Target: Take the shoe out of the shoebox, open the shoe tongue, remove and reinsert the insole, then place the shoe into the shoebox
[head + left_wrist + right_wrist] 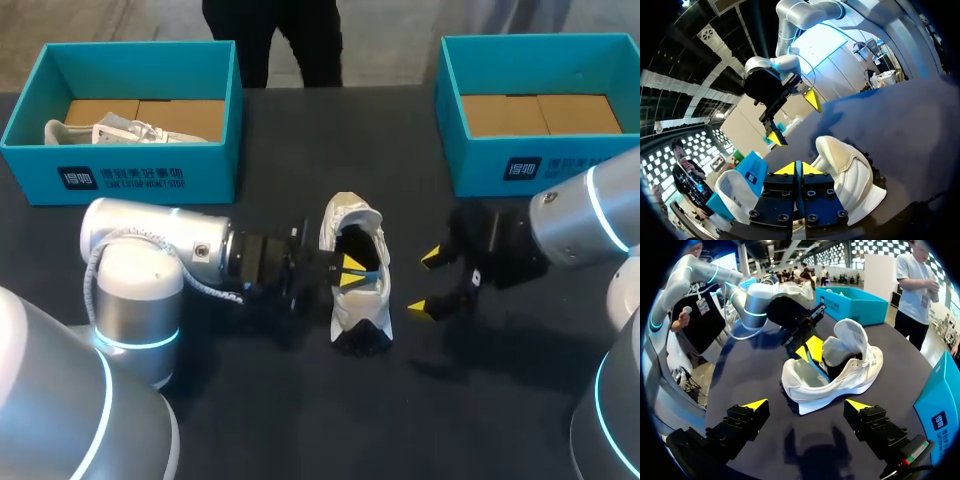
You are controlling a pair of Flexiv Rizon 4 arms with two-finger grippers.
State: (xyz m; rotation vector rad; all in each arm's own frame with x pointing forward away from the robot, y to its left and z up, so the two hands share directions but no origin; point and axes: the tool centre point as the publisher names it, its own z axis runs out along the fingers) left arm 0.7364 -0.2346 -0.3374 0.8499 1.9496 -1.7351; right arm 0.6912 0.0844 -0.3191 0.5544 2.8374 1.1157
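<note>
A white shoe [356, 290] lies on the dark table between my two grippers, its tongue [350, 212] folded back and its opening showing. My left gripper [350, 269] reaches into that opening from the left. Its fingers are shut on the thin blue-edged insole [824, 372], which stands partly out of the shoe [840, 375]. In the left wrist view the tips [799, 168] are pressed together over the shoe [852, 175]. My right gripper [427, 283] hangs just right of the shoe, wide open and holding nothing [806, 405].
A teal shoebox [150, 175] at the back left holds another white shoe [125, 130]. A second teal shoebox [480, 160] at the back right shows only its cardboard floor. A person stands beyond the far table edge.
</note>
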